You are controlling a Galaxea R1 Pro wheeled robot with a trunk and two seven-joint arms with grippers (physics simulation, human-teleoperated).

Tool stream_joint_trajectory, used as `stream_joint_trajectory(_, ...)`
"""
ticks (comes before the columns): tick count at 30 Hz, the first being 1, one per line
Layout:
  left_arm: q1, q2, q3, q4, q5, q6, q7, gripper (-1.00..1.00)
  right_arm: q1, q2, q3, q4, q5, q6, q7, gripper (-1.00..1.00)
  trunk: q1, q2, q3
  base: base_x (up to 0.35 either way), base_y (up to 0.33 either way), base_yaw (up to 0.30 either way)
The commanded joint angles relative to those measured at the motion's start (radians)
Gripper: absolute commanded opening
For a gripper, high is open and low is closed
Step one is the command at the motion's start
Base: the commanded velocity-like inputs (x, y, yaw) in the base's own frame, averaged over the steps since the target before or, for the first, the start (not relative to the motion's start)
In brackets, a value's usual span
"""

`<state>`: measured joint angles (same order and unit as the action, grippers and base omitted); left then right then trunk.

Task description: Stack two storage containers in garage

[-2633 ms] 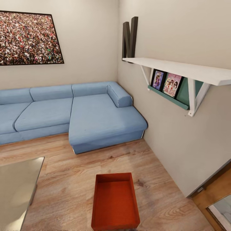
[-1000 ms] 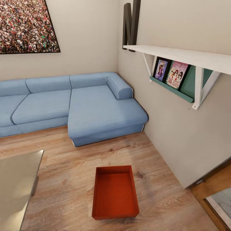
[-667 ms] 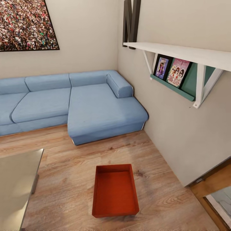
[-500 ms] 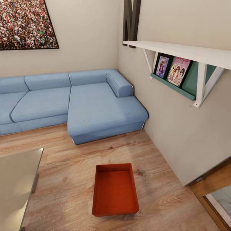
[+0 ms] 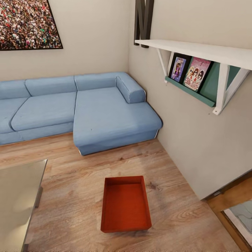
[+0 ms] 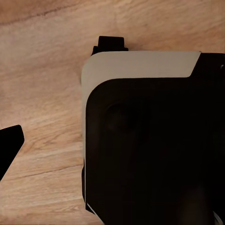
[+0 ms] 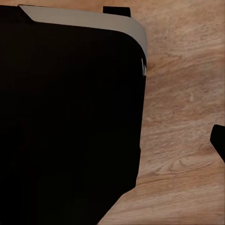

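Though each gripper's state cannot be told, orange-red storage container (image 5: 126, 204) sits open-topped, apparently empty.

walls beige (image 5: 98, 38) | floor light wood planks (image 5: 70, 196) | blue corner sofa (image 5: 87, 112) | white wall shelf (image 5: 196, 50)

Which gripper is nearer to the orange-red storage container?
Cannot tell. The storage container lies on the wood floor ahead; both wrist cameras look at floor beside the robot's dark base.

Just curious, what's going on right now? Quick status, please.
Hands: state unclear. One storage container empty on the wood floor, untouched, near the blue sofa. Glass table off to its left.
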<state>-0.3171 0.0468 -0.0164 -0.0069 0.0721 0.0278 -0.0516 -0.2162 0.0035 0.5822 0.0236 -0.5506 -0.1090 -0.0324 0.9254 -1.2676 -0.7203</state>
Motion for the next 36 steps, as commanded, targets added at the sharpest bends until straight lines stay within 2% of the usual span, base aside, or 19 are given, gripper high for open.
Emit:
stream_joint_trajectory(1, 0.000, 0.000, -0.002, -0.001, 0.008, 0.003, -0.004, 1.00, -0.001, 0.001, 0.008, 0.002, -0.008, -0.005, 0.000, 1.00, 0.000, 0.000, -0.002, 0.000, 0.000, 0.000)
stream_joint_trajectory(15, 0.000, 0.001, -0.002, -0.001, 0.008, 0.003, -0.004, 1.00, 0.000, 0.005, 0.007, 0.002, -0.007, 0.007, 0.000, 1.00, 0.000, 0.000, -0.007, 0.000, 0.000, 0.000)
stream_joint_trajectory(36, 0.000, 0.000, -0.002, -0.001, 0.008, 0.003, -0.004, 1.00, 0.000, 0.004, 0.008, 0.002, -0.006, 0.008, 0.000, 1.00, 0.000, 0.000, -0.040, 0.000, 0.000, 0.000)
